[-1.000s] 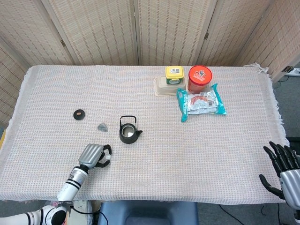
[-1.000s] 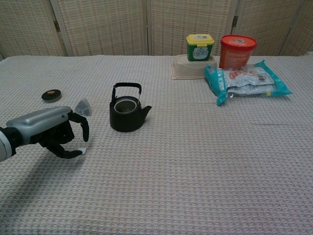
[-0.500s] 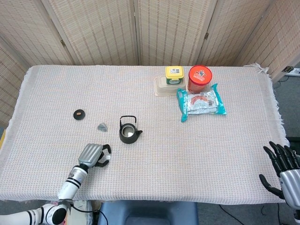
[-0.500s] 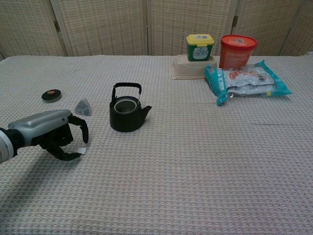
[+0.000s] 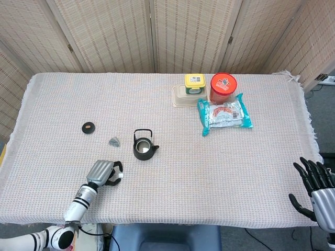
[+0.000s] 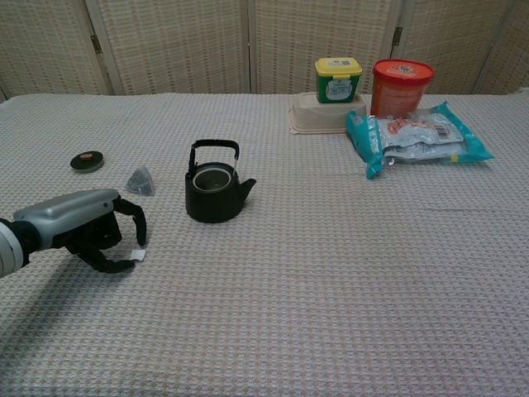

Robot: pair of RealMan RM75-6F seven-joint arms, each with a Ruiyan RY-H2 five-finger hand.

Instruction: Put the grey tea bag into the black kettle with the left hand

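The small grey pyramid-shaped tea bag (image 6: 140, 181) lies on the woven cloth-covered table (image 5: 220, 172), just left of the squat black cast-iron kettle (image 6: 216, 194) and apart from it, with nothing touching it, so the pick-up is not yet made. The kettle stands upright with its handle raised and its mouth uncovered; the small black round lid (image 6: 87, 160) lies further left on the cloth, which is presumably why the opening is free to take the bag. The left robot hand (image 6: 97, 229) sits low over the near-left part of the table, in front of the tea bag and short of it, its dark fingers (image 6: 135, 223) curled round towards the thumb; a small whitish tag shows at the fingertips, but whether it is pinched there or part of the hand cannot be made out, so the hand seems to hold nothing of the task. The next move would likely call for a forward reach and opened fingers. The right robot hand (image 5: 315, 185) hangs off the near-right corner with fingers spread and empty, kept clear since the job belongs to the left. A yellow-lidded green tub (image 5: 194, 83), a red-lidded round canister (image 5: 223, 87), a beige shallow container (image 5: 181, 98) and a teal snack packet (image 5: 225, 114) cluster at the far right, well apart from the work.
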